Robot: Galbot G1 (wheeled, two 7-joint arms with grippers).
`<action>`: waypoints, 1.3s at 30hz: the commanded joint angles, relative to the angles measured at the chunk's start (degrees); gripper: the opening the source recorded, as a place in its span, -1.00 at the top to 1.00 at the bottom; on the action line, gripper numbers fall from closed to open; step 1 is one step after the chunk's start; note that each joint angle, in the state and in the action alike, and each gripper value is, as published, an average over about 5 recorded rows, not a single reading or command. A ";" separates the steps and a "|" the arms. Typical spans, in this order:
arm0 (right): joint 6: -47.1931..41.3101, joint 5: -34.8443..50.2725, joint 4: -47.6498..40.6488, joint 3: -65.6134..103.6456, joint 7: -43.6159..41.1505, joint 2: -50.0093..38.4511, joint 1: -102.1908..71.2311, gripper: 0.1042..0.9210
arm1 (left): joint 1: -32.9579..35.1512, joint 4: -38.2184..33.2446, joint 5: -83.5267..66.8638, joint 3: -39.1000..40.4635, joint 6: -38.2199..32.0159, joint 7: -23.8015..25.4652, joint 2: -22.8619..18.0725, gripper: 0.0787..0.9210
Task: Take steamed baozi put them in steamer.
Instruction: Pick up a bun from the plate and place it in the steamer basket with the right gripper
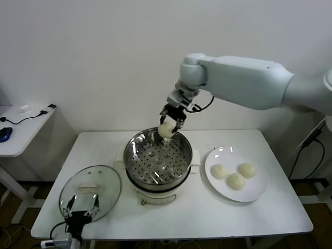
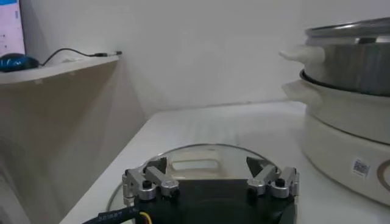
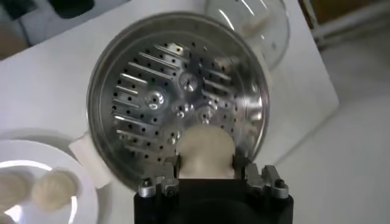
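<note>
Steel steamer [image 1: 158, 162] at centre: right hand [image 1: 171, 118] hangs above its far rim, clenched on one baozi [image 1: 166, 129]; left hand [image 1: 82, 212], released, sits beside it, over the glass lid [image 1: 106, 181].

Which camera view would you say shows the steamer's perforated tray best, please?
The right wrist view: it looks straight down onto the perforated tray. The head view shows it obliquely; the left wrist view shows only the steamer's outer side.
</note>
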 commanded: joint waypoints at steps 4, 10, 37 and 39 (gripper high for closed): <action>21.10 -20.08 -13.85 6.25 1.82 5.68 -12.73 -0.22 | 0.08 -0.11 0.01 0.49 0.01 -0.20 0.30 -0.77; 23.75 -27.06 -19.23 9.92 3.65 6.84 -16.59 -0.22 | -0.07 0.25 0.08 0.75 -0.01 -0.41 0.30 -0.77; 23.92 -21.10 -21.77 11.29 8.44 8.85 -16.46 -0.71 | -0.25 0.20 -0.19 0.73 -0.02 -1.76 -0.01 -0.77; 23.61 -16.37 -18.55 10.12 6.81 6.86 -13.74 -0.75 | -0.29 0.35 -0.13 0.81 -0.03 -1.76 -0.07 -0.77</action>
